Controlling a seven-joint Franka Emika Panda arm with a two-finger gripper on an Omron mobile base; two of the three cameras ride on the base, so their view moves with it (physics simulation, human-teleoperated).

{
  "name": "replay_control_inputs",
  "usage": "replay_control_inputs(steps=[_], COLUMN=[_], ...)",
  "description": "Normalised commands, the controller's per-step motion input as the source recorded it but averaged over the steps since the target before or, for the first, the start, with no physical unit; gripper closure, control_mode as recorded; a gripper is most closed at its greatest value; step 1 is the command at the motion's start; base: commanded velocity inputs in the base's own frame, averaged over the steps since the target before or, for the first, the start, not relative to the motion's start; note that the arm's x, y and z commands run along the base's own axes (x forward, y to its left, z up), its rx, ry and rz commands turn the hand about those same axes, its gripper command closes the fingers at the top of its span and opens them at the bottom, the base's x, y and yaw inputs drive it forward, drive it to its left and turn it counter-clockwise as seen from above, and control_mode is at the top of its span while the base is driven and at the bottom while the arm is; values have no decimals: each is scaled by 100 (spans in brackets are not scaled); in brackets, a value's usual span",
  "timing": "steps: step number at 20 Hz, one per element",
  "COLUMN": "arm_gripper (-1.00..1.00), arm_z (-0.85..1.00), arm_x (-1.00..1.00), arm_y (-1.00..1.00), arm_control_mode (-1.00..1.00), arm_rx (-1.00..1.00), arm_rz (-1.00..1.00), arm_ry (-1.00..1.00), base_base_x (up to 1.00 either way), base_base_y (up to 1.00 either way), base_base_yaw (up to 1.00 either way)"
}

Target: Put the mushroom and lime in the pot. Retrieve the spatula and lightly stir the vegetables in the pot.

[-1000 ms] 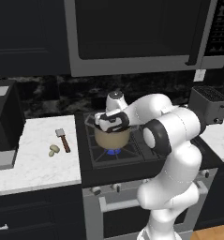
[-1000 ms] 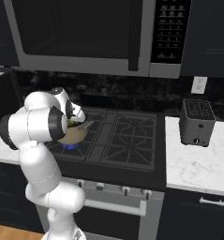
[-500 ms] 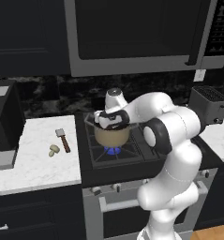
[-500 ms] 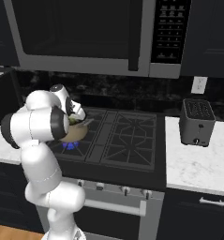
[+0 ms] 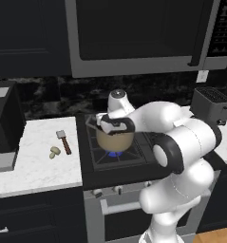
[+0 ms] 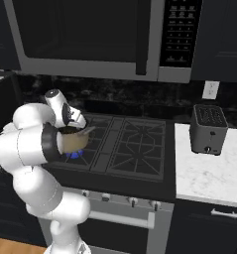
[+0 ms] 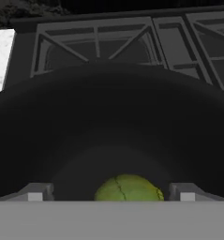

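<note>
Hand view: the lime is seen low between the two fingers, which stand spread to either side of it with clear gaps, so nothing is pinched; the dark inside of the pot lies behind and around the fruit. Whether the lime already rests on the pot's bottom cannot be told. In the left base view the gripper is held over the tan pot, which sits on the lit front-left burner of the stove.

The step in hand is judged to be the release of the lime into the pot, with the mushroom half of the task not yet done. To do it well, the fingers should be kept spread and the hand lifted straight up, so that neither the rim nor the fruit is knocked and the pot is not dragged off the burner.

The mushroom lies on the white worktop to the left of the stove, just beside the spatula, apparently not touching it. A careful approach from the side away from the spatula is advised, so that its handle is not pushed.
</note>
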Motion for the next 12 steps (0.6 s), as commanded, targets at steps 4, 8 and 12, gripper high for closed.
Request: replay_control_inputs(steps=[4, 8, 12], arm_gripper=[-100, -100, -100], arm_z=[35, 2, 0], arm_x=[-46, 12, 48], arm_y=[0, -12, -11], arm_control_mode=[-100, -100, -100], arm_rx=[0, -1, -2], arm_rz=[0, 0, 0], arm_ry=[0, 1, -2], base_base_x=[0, 0, 0], base_base_y=[0, 0, 0], base_base_yaw=[0, 0, 0])
